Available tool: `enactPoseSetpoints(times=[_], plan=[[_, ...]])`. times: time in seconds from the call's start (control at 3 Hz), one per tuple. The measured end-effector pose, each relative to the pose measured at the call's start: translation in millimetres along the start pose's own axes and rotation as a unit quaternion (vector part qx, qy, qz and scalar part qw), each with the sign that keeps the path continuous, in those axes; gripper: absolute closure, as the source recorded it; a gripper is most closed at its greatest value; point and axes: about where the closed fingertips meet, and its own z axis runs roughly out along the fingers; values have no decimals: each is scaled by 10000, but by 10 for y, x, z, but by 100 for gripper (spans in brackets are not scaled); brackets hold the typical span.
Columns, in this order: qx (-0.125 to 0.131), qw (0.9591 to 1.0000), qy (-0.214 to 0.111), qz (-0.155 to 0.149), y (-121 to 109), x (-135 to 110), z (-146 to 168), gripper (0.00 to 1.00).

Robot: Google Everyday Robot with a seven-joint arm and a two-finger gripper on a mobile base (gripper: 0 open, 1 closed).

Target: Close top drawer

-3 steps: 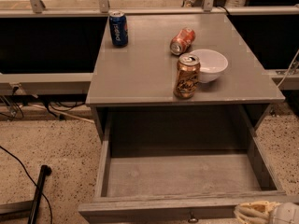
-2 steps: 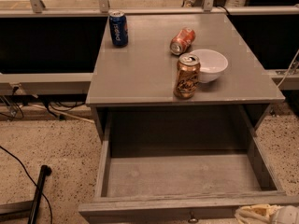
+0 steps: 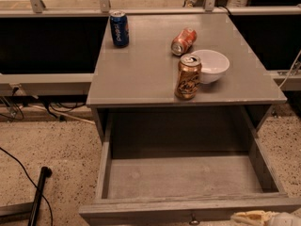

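The top drawer [image 3: 183, 175] of the grey cabinet is pulled far out toward me, and its bare grey box interior holds nothing. Its flat front [image 3: 141, 210] runs along the bottom edge of the view, with the small round knob [image 3: 193, 219] at its centre. Only a pale tip of my gripper [image 3: 257, 217] shows at the bottom right, just in front of the drawer front and to the right of the knob. The two lower drawers are out of view.
On the cabinet top [image 3: 141, 74] stand a blue can [image 3: 119, 28] at the back left, a gold can [image 3: 188, 77] near the front, a white bowl [image 3: 210, 65] beside it, and a red can [image 3: 183, 41] on its side. A black cable and pole [image 3: 38, 194] lie on the floor at left.
My gripper has sunk a little lower at the bottom right edge, so less of it shows. The drawer and the things on the cabinet top have not moved.
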Motion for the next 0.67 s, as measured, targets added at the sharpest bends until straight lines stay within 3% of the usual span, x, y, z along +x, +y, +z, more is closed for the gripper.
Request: enactPoseSetpoints(times=[0.67], plan=[[148, 9998, -105, 34, -198, -3, 127, 100]])
